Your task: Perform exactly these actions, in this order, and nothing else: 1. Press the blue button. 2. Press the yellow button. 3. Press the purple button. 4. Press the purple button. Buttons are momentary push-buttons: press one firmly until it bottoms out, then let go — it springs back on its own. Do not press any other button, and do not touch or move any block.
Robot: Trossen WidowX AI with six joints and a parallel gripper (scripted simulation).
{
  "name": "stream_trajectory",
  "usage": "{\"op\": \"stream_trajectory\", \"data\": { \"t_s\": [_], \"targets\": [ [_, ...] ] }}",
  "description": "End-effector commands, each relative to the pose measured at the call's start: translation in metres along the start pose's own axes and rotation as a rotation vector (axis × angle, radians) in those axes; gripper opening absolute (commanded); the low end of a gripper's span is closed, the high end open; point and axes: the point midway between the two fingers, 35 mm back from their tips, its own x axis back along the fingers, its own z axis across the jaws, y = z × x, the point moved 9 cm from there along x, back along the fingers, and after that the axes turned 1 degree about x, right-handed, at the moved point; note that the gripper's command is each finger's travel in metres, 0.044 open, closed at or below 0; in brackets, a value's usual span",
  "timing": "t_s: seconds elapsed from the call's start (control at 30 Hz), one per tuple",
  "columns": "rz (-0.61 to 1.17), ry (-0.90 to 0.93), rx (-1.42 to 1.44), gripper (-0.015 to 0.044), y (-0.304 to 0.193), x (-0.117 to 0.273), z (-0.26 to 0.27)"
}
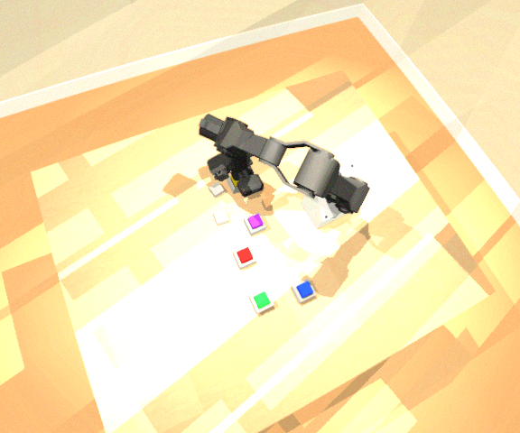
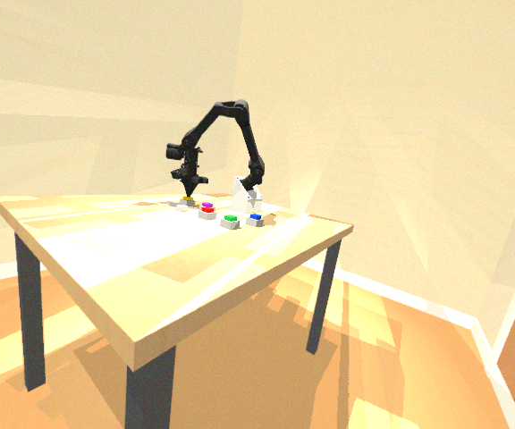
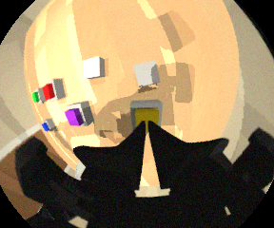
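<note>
My gripper (image 2: 188, 196) (image 3: 146, 123) is shut and empty, pointing straight down. Its fingertips are at the top of the yellow button (image 2: 187, 198) (image 3: 146, 114); whether the cap is pushed down is too small to tell. In the top view the gripper mostly hides the yellow button (image 1: 235, 180). The purple button (image 1: 255, 221) (image 2: 206, 204) (image 3: 73, 117) is the nearest other button, with its cap raised. The blue button (image 1: 304, 290) (image 2: 255, 216) (image 3: 46, 126) stands farther off, near the green one, with its cap raised.
The red button (image 1: 244, 255) (image 2: 207, 210) (image 3: 48, 91) and green button (image 1: 262, 299) (image 2: 230, 217) (image 3: 35, 97) stand beyond the purple one. A grey block (image 1: 216, 189) (image 3: 146, 73) lies close beside the yellow button. A white block (image 1: 220, 216) (image 2: 181, 208) (image 3: 94, 67) lies near the purple button.
</note>
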Motion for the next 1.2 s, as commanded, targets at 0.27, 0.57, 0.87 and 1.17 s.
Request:
{"op": "stream_trajectory", "data": {
  "t_s": [0.27,0.57,0.87,1.17],
  "targets": [
    [-0.004,-0.008,0.001,0.002,0.0,0.082,-0.001],
    [-0.004,-0.012,-0.001,0.002,0.009,0.089,0.035],
    [-0.002,0.0,0.0,0.002,0.012,0.084,0.14],
    [-0.003,-0.001,0.0,0.002,0.013,0.044,0.139]
  ]
}}
